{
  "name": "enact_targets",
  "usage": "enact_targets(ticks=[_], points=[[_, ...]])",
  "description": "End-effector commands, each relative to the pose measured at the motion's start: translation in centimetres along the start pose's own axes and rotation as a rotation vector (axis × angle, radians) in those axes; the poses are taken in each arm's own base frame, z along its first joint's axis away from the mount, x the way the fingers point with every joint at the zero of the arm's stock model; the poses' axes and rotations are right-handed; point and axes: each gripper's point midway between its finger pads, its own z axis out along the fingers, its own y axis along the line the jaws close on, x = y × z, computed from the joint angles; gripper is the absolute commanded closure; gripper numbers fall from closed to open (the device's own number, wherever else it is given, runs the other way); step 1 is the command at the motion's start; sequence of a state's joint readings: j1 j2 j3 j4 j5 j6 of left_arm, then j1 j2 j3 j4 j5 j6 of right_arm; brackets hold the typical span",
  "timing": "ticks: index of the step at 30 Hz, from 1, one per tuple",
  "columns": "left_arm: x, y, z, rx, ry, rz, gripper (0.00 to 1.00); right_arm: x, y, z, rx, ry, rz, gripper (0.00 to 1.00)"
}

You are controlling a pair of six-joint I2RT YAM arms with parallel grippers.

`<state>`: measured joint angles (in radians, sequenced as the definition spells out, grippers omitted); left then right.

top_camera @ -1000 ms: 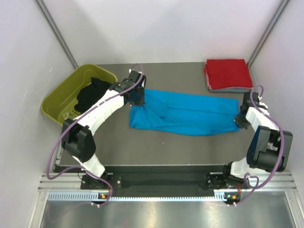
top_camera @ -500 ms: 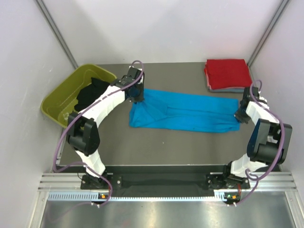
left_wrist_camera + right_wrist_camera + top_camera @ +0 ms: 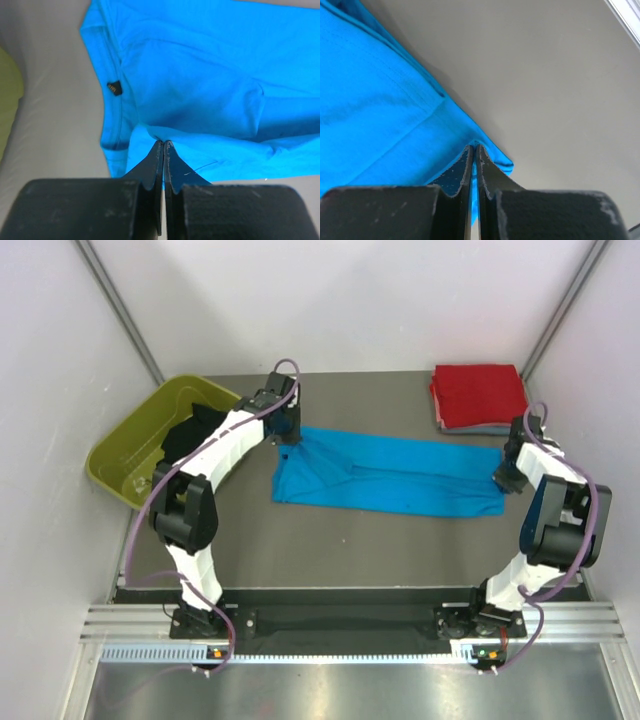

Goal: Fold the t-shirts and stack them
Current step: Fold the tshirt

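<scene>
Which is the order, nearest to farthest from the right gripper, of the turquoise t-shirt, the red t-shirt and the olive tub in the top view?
1. The turquoise t-shirt: its right end is pinched in the right gripper.
2. The red t-shirt: folded, at the far right corner.
3. The olive tub: at the left side.

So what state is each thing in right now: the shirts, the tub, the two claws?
blue shirt: laid out as a long strip, partly folded, pinched at both ends.
red shirt: folded, top of the stack.
grey shirt: folded, under the red shirt.
tub: open, holding one shirt.
black shirt: crumpled in the tub, not folded.
left gripper: shut on the blue shirt.
right gripper: shut on the blue shirt.
</scene>
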<state>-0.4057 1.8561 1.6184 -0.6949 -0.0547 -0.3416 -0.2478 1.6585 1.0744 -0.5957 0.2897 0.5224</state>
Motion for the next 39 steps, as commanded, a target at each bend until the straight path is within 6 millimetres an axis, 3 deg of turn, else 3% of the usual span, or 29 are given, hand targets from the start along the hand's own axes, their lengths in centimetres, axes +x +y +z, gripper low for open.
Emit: enact_targets(ticks=[1, 10, 12, 16, 28, 39], points=[[-2.1, -0.4, 0.3, 0.025, -0.044, 0.01, 1.0, -1.8, 0.6, -0.4, 0.016, -0.046, -0.018, 1.0], [-1.8, 0.2, 2.3, 0.0, 0.014, 0.024, 1.0, -2.8, 1.2, -1.0, 0.015, -0.075, -0.038, 0.94], [-1.6, 0.1, 2.7, 0.007, 0.027, 0.022, 1.0, -2.9, 1.2, -1.1, 0.018, -0.067, -0.043, 0.86], [-1.5, 0.2, 2.9, -0.002, 0.037, 0.02, 1.0, -3.0, 1.9, -1.2, -0.01, -0.056, -0.036, 0.81], [-2.1, -0.3, 3.2, 0.014, 0.022, -0.007, 1.0, -4.0, 2.9, -2.0, -0.058, -0.073, 0.009, 0.76], [-1.2, -0.3, 3.3, -0.001, 0.064, -0.078, 1.0, -4.6, 3.3, -0.8, -0.036, -0.04, 0.071, 0.72]])
